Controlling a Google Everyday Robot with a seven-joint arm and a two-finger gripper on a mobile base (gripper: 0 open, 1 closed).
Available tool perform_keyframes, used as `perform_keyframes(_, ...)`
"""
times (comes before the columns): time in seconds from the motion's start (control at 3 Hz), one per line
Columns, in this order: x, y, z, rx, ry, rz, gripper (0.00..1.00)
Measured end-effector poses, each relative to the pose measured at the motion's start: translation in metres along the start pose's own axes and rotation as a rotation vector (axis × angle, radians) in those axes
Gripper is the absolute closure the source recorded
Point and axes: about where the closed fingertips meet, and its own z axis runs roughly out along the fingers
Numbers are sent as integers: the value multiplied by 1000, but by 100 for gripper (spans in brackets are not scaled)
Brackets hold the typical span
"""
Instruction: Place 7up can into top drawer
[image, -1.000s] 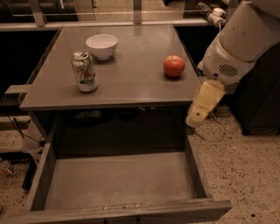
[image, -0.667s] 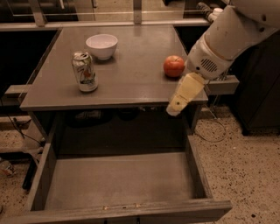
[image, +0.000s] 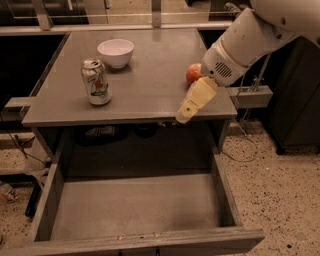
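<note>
Gripper (image: 184, 116) at approx. 6 o'clock from apple (image: 193, 73), over front-right edge of tabletop (image: 150, 90), tip pointing down toward 7 o'clock. Visible only as one cream-coloured piece from this angle; open or closed: cannot tell. Touching the table edge or not: also cannot tell.

White arm (image: 245, 42) entering from 2 o'clock corner of view, w/ grey vent patch near the wrist.

7up can (image: 96, 81) upright on tabletop, left part, approx. 9 o'clock from table centre. Silver w/ green and red marks, pull-tab on top. Well apart from gripper, which sits at approx. 4 o'clock from it. Not yet in the drawer.

White bowl (image: 116, 52) at 1 o'clock from can, near but not touching, toward back of table.

Apple red, on right part of tabletop, approx. 3 o'clock from table centre, partly hidden behind the wrist.

Top drawer (image: 135, 202) at 6 o'clock in view, below tabletop, pulled out toward camera. Flat grey bottom, low side walls L and R, thick front panel along lower edge of view.

Speckled floor (image: 280, 190) at 4 o'clock, beside drawer.
</note>
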Motion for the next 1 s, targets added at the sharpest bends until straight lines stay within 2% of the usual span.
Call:
perform_keyframes(0.33,-9,4,13,-8,-37,-39,0)
perform_keyframes(0.67,-48,6,30,13,-123,-112,0)
perform_keyframes(1.0,-90,4,49,5,-198,-147,0)
